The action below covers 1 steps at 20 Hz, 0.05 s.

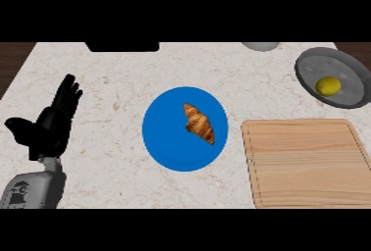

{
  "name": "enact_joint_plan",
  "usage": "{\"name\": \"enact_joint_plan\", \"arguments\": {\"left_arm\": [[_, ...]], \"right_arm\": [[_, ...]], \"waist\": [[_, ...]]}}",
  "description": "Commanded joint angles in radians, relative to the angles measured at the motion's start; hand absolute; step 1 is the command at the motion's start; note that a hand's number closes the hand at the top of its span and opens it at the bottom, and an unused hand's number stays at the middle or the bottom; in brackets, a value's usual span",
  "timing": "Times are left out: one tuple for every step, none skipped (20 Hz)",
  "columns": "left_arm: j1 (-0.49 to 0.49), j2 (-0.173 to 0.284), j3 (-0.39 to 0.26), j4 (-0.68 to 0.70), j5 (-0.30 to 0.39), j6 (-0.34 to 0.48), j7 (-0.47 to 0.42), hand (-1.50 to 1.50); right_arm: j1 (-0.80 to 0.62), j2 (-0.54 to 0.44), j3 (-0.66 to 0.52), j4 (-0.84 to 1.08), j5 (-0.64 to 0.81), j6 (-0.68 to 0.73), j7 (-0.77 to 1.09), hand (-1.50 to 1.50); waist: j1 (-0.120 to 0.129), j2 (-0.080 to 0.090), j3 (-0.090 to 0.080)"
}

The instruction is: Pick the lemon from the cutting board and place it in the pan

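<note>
Lemon (328,86) sits inside the pan (313,62), far right near the desk's back edge. It lies slightly left of the pan's centre and towards the near rim, a yellow ball on the grey pan floor. Nothing touches it.

Cutting board (308,162) is at the right, nearer the lower edge, just in front of the pan: light wood with a groove running round its border. The wood surface is bare. The pan's near rim and the board's far edge are close, with a small gap between them.

Blue plate (170,142) is mid-desk, left of the board and apart from it. A croissant (198,123) lies on it, right of the plate's centre, long axis running from upper left to lower right.

Left hand (56,117) shows at the left over the desk (109,73), fingers straight and pointing up, thumb out to the side, holding nothing and well apart from the plate. Its grey forearm (35,188) comes in from the lower left (there's a small dark mark on its casing, too small to read). Right hand doesn't show.

At the back edge: a dark block (121,46) towards the left and a grey rounded object (259,45) towards the right, both cut off. No readable writing or brands anywhere.
</note>
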Motion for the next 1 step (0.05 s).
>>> {"name": "enact_joint_plan", "arguments": {"left_arm": [[-0.036, -0.011, -0.002, 0.042, -0.012, 0.011, -0.010, 0.00]], "right_arm": [[0.111, 0.068, 0.029, -0.196, -0.052, 0.017, 0.068, -1.50]], "waist": [[0.000, 0.003, 0.001]]}}
